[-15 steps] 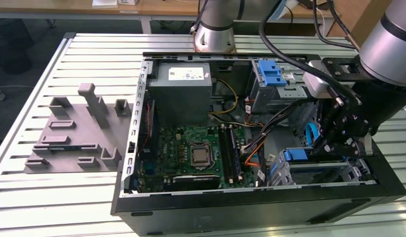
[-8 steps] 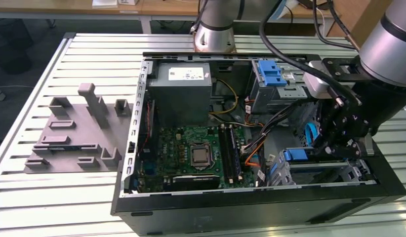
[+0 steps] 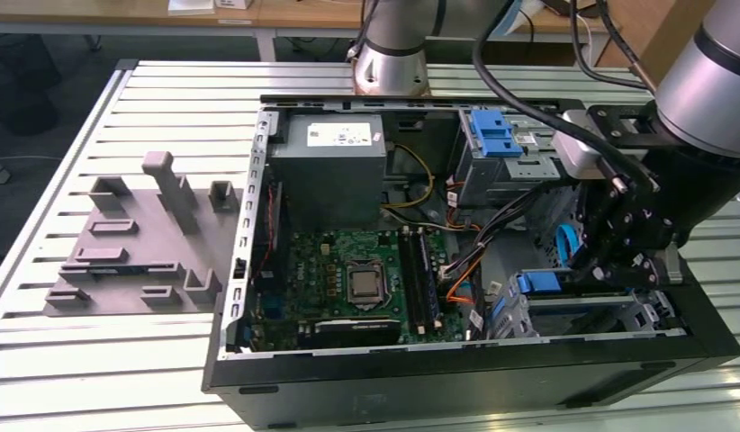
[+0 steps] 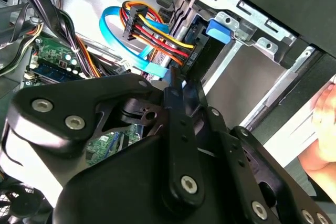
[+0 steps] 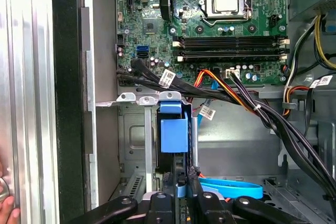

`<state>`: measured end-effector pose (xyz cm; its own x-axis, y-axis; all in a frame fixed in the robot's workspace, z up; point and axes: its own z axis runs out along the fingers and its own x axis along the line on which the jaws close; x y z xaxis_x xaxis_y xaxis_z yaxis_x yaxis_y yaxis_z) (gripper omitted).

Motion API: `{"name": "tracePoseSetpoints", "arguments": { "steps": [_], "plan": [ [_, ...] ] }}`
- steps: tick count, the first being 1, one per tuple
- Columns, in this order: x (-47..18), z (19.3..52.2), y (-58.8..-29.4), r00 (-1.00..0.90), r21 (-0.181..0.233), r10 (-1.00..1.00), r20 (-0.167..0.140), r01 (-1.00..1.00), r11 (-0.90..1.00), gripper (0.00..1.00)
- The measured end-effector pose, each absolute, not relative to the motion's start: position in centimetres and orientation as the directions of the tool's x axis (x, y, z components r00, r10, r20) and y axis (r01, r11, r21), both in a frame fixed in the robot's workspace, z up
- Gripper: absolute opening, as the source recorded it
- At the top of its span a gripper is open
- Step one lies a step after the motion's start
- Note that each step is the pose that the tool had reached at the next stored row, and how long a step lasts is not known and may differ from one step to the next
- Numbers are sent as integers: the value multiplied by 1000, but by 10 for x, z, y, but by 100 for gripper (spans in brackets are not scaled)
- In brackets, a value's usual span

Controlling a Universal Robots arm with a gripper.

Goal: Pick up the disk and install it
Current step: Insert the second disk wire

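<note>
The disk (image 3: 541,283) stands on edge in the lower drive cage (image 3: 610,310) of the open computer case, its blue carrier tab facing up. In the first wrist view the disk (image 5: 173,129) sits in the cage's slot. My black gripper (image 5: 180,200) is at its rear end, one finger (image 5: 157,203) on each side of the edge, not yet closed on it. The second wrist view shows the disk's blue tab (image 4: 218,29) beyond my gripper (image 4: 176,85), and coloured power wires and a blue data cable (image 4: 131,51) reach the disk's end. In the exterior view my gripper (image 3: 592,270) reaches down into the case on the exterior view's right.
The motherboard (image 3: 346,279), the grey power-supply box (image 3: 334,171) and bundles of black cables (image 5: 262,114) crowd the case. Another blue carrier (image 3: 496,133) sits in the upper bay. A grey fixture plate (image 3: 130,243) lies on the slatted table. A person's hand (image 4: 323,129) rests by the case wall.
</note>
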<state>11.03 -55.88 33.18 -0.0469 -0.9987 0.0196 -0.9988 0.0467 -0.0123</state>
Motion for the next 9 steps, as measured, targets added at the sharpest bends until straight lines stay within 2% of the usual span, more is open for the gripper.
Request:
{"name": "tracePoseSetpoints", "arguments": {
  "steps": [9],
  "plan": [
    [110, 330, -559, -47, -13, -999, 20, -999, 47, 26]
  ]
}}
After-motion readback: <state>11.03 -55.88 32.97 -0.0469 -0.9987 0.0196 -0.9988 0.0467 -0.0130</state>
